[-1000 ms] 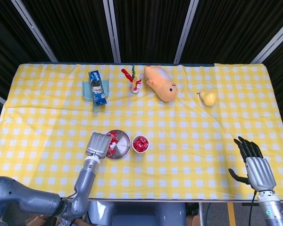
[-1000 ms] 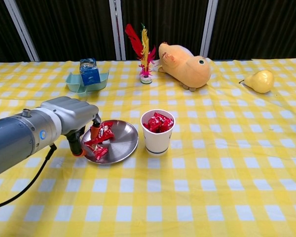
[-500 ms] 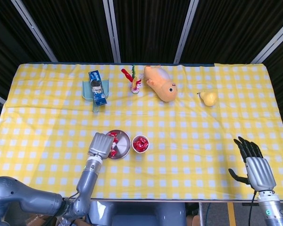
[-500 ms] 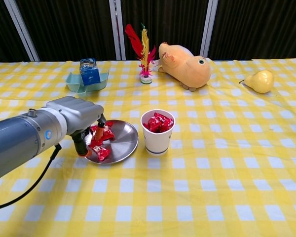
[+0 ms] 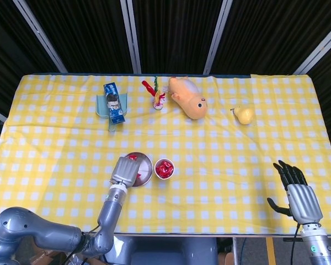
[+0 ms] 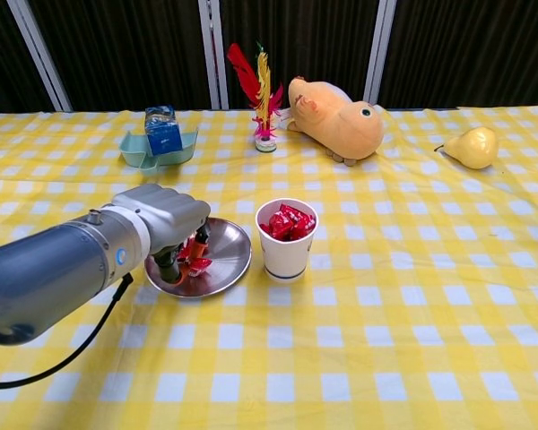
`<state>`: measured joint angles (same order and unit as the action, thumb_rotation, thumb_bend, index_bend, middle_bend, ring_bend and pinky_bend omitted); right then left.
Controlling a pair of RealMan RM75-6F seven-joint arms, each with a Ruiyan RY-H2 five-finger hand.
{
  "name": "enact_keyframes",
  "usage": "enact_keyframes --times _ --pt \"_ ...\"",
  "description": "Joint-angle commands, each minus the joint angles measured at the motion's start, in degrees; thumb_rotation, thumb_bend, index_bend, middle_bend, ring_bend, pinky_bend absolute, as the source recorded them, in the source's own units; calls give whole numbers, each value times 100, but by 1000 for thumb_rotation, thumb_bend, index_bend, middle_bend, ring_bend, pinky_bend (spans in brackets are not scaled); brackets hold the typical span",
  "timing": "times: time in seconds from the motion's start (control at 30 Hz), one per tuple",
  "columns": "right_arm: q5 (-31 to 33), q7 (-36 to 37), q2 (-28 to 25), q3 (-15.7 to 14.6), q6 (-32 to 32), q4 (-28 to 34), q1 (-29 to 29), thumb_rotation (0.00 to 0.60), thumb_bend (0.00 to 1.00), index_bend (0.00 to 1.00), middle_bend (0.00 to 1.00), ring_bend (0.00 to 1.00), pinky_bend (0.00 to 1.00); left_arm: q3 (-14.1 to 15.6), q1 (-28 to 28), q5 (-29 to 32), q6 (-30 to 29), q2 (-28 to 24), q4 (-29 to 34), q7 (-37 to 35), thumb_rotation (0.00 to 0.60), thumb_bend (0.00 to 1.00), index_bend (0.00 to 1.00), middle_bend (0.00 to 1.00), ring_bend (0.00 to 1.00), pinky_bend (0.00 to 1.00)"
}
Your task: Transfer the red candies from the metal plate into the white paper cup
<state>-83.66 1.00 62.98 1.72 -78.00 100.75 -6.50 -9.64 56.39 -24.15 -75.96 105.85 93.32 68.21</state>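
The left hand (image 6: pixel 172 224) has slid further over the metal plate (image 6: pixel 229 260), covering the red candies (image 6: pixel 195 255); a grasp seems underway, though I cannot tell if it holds one; the right hand (image 5: pixel 298 193) lies released, far from the white paper cup (image 6: pixel 286 240).

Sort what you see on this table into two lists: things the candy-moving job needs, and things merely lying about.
Needed: red candies, metal plate, white paper cup, left hand over the plate.

Lying about: plush toy, pear, feather shuttlecock, green tray holding a blue carton; right hand idle.
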Motion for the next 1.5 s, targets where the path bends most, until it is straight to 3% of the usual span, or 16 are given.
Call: enact_keyframes --times 0.03,0.37,0.73,1.0,1.37,1.5 --pt "-4 5 -3 0 -2 0 1 600 341 0 0 0 1 -8 -1 -16 -16 19 -5 0 600 528 550 944 907 1000" --pt "-6 9 1 1 -6 -1 1 600 341 0 0 0 1 -98 -71 -318 -173 -245 429 -148 600 528 553 944 907 1000" --pt "-11 -40 17 -4 -13 9 4 600 342 0 0 0 1 -663 160 -811 -451 -668 1486 -191 600 528 535 938 906 1000" --pt "-6 -5 9 -3 -20 7 11 600 341 0 0 0 1 -907 605 -510 -424 -191 1100 120 600 527 527 933 903 1000" --pt "-3 42 -11 -3 17 10 -5 600 341 0 0 0 1 -958 883 -305 -336 258 429 164 600 504 518 911 884 1000" --pt "7 42 -13 0 22 15 -7 600 341 0 0 0 1 -956 915 -385 -292 354 294 59 600 414 484 896 874 1000"
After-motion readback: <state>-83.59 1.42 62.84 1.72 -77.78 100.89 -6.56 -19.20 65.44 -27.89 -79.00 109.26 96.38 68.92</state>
